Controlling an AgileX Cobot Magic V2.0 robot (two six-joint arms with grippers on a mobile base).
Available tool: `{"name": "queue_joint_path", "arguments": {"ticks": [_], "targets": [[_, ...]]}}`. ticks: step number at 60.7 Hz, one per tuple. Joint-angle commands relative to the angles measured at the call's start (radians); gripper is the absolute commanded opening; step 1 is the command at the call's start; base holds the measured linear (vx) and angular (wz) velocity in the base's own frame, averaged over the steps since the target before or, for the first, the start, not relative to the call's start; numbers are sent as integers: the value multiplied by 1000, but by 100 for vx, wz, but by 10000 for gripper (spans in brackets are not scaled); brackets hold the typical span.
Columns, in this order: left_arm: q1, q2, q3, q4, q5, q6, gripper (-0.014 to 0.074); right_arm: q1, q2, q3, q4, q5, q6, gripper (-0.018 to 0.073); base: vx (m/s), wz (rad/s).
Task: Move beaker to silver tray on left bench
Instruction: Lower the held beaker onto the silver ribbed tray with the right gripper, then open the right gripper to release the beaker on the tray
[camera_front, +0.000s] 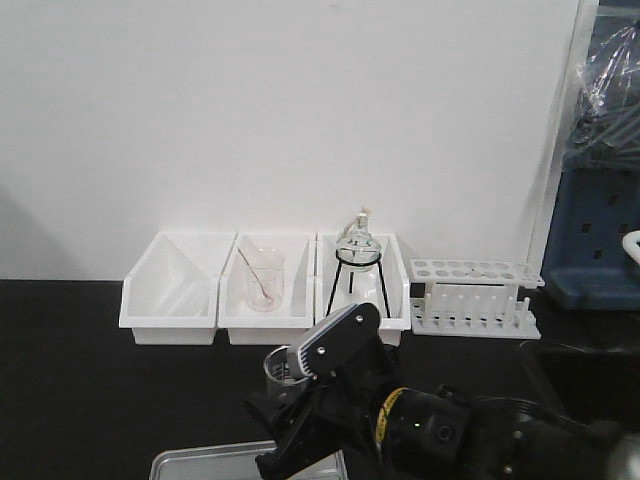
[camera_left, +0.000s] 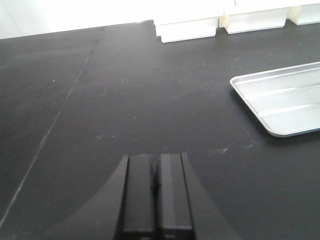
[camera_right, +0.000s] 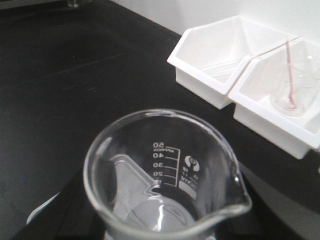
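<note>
From the front, the right pincer grips the beaker above the black desk, near the silver tray. The left wrist view shows the left pincer closed on nothing, the tray lying apart. In the right wrist view the beaker fills the foreground, with 2 white bins behind.

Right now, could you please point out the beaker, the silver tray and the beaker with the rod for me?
the beaker (camera_right: 165, 165), right wrist view: on its marked glass wall.
the silver tray (camera_left: 285, 100), left wrist view: on its bare floor.
the beaker with the rod (camera_front: 265, 285), front view: on its glass wall, in the middle white bin.
</note>
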Motion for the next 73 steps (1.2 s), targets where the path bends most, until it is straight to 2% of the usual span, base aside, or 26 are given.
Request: {"name": "queue_joint_path", "arguments": {"ticks": [1, 13, 26, 48, 55, 62, 73], "targets": [[-5, -8, 20, -3, -74, -2, 1, -2, 41, -89, 15, -102, -13, 31, 0, 0], [-5, -8, 20, -3, -74, -2, 1, -2, 208, -164, 14, -149, -14, 31, 0, 0], [-5, -8, 20, -3, -74, -2, 1, -2, 338, -169, 15, -215, -14, 31, 0, 0], [-5, -8, 20, -3, -74, -2, 1, -2, 431, -168, 14, -223, -14, 48, 0, 0], [-5, -8, 20, -3, -74, -2, 1, -2, 434, -167, 14, -199, -14, 84, 0, 0], [-5, -8, 20, -3, -74, -2, 1, -2, 437, -167, 14, -192, -14, 158, 0, 0], [-5, -8, 20, -3, -74, -2, 1, -2, 437, -167, 14, -210, -14, 363, 0, 0]]}}
